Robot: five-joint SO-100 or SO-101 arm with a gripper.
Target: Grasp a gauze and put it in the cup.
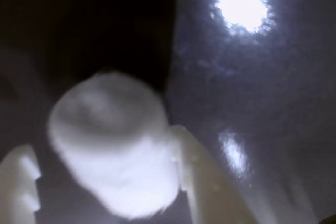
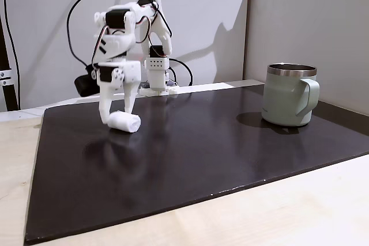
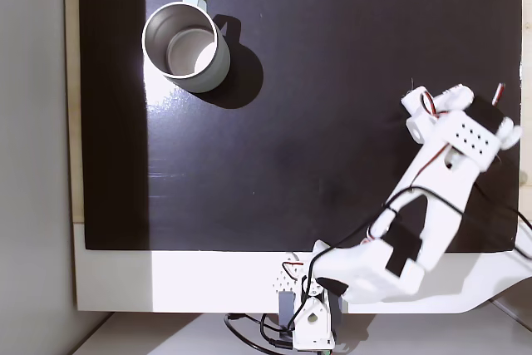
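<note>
The white rolled gauze lies between my two white fingers in the wrist view; the right finger touches it and the left finger stands a little off it. In a fixed view the gauze rests on the black mat under my gripper, which stands open around it. The sage-green cup with a steel rim stands upright far to the right, handle to the right. From above, the cup is empty at the top left and my arm partly covers the gauze.
A black mat covers the pale wooden table. The arm's base and black cables sit at the mat's back edge. A white wall stands behind. Bare mat lies between the gripper and the cup.
</note>
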